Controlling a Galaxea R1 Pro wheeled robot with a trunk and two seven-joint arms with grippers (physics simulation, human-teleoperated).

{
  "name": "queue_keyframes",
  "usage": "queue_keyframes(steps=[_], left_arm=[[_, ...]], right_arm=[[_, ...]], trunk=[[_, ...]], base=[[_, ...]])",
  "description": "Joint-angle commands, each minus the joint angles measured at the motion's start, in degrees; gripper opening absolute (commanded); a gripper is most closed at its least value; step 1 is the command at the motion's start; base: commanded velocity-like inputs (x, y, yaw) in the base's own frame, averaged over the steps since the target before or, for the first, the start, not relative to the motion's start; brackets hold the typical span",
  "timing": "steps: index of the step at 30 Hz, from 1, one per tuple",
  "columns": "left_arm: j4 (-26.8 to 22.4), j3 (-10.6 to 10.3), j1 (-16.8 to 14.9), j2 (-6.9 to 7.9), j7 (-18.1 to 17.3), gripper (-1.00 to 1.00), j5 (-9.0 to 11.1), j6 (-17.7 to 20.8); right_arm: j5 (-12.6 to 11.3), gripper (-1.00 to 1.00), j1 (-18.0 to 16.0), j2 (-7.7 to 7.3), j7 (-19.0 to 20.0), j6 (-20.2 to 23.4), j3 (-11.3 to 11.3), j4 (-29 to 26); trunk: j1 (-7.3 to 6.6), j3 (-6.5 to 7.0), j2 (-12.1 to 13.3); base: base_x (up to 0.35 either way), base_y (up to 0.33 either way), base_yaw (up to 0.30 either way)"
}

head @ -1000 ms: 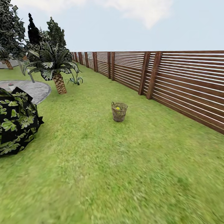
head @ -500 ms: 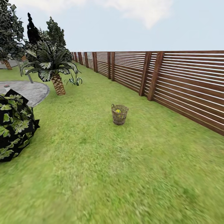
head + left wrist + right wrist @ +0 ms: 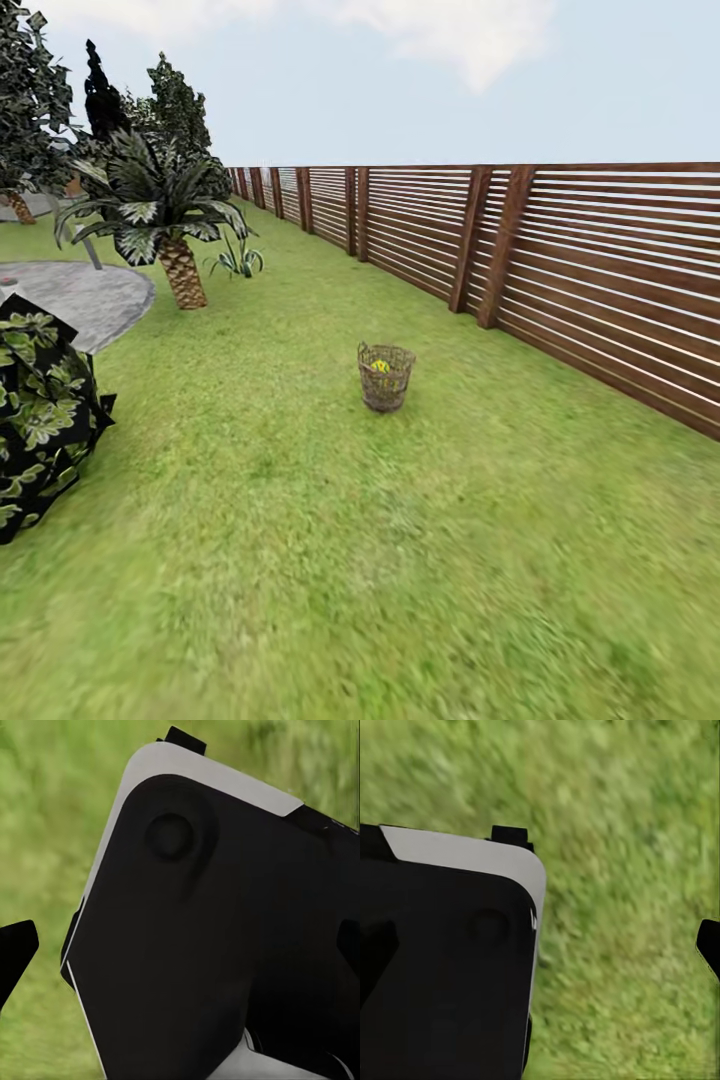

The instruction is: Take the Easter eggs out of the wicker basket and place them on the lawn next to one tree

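The wicker basket point(image 3: 385, 378) stands upright on the lawn point(image 3: 330, 560) in the middle of the head view, a few metres ahead. A bit of yellow Easter egg point(image 3: 380, 366) shows over its rim; the rest of the eggs are hidden inside. At the far left rises a tree point(image 3: 35, 90) with dark foliage flecked white. In the left wrist view my left gripper point(image 3: 180, 952) is open over grass, in front of a black and white robot part. My right gripper point(image 3: 540, 945) is open too, above grass, holding nothing.
A brown slat fence point(image 3: 560, 270) runs along the right. A palm point(image 3: 165, 215) stands at the back left beside a grey paved circle point(image 3: 95, 295). A dark leafy bush point(image 3: 40, 420) sits at the near left. Open grass lies between me and the basket.
The whole head view has shifted: the basket sits slightly lower and larger, and the bush and palm have slid left, so the camera has moved forward. Nothing on the lawn has moved.
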Motion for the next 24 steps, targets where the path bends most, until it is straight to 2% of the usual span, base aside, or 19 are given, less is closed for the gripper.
queue_keyframes(steps=[1,24], left_arm=[[0.1,0.0,-0.1,0.02,0.0,1.00,0.6,0.1],[0.1,0.0,-0.1,-0.01,0.0,1.00,0.5,0.1]], right_arm=[[0.6,1.00,-0.1,-0.01,-0.3,-0.4,0.0,0.3],[0.6,1.00,-0.1,0.13,-0.4,-0.4,-0.1,-0.1]], trunk=[[0.03,-0.05,0.0],[0.03,-0.05,0.0]], base=[[0.299,0.000,0.000],[0.298,0.000,0.000]])
